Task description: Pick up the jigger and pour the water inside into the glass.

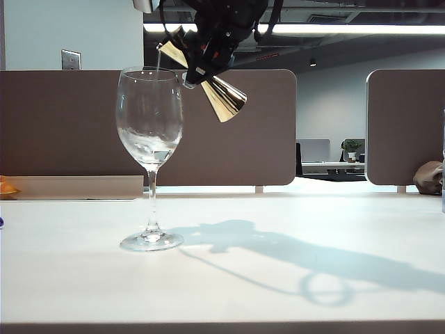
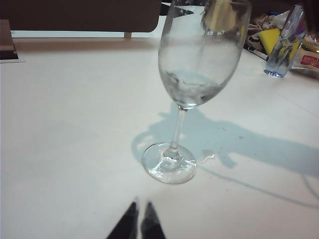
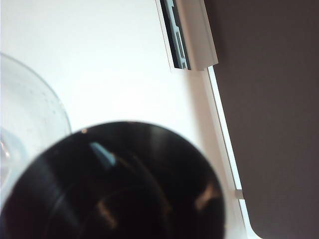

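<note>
Above the glass (image 1: 149, 139), right gripper (image 1: 208, 52) clamped on the waist of the jigger (image 1: 221, 95), tipped steeply with one gold cone over the rim. Thin stream of water (image 1: 158, 61) falling from its lip; a little pooled low in the bowl. Glass upright on the white table (image 1: 278, 292). Left gripper (image 2: 139, 221) well above the table and away from the foot, fingertips nearly touching, holding nothing. Dark round shape filling the right wrist view, probably the jigger's cone.
</note>
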Robot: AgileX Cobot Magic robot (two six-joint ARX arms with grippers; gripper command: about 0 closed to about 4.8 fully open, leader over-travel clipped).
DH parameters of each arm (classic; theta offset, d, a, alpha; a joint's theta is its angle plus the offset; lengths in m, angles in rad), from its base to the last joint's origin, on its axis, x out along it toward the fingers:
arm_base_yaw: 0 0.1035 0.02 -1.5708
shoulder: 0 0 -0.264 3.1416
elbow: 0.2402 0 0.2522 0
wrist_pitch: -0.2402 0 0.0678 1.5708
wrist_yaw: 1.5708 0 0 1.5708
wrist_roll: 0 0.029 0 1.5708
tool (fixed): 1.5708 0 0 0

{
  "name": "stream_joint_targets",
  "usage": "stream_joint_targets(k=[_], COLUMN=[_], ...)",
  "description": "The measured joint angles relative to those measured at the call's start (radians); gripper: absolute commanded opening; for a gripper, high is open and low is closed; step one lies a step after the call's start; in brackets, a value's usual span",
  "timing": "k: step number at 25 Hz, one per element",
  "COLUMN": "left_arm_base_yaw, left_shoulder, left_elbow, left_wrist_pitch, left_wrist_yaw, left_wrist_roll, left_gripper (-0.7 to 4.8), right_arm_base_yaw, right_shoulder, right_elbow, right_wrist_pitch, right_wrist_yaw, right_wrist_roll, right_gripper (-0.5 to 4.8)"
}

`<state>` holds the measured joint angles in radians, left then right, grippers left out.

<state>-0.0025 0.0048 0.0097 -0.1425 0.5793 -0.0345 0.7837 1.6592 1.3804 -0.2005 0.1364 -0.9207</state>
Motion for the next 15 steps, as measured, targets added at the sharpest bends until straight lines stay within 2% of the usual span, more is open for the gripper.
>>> stream_joint_targets(k=[15], left_arm_base_yaw=[0.000], left_shoulder=[0.000], left_elbow=[0.000], left_wrist_pitch=[0.000], left_wrist_yaw=[0.000], left_wrist_roll=[0.000], left_gripper=[0.22], right_arm_base_yaw=[0.009], right_shoulder=[0.000], right_elbow=[0.000], right_wrist_pitch=[0.004], right_wrist_yaw=[0.047], right_wrist_roll=[-0.127], right_gripper=[-0.01])
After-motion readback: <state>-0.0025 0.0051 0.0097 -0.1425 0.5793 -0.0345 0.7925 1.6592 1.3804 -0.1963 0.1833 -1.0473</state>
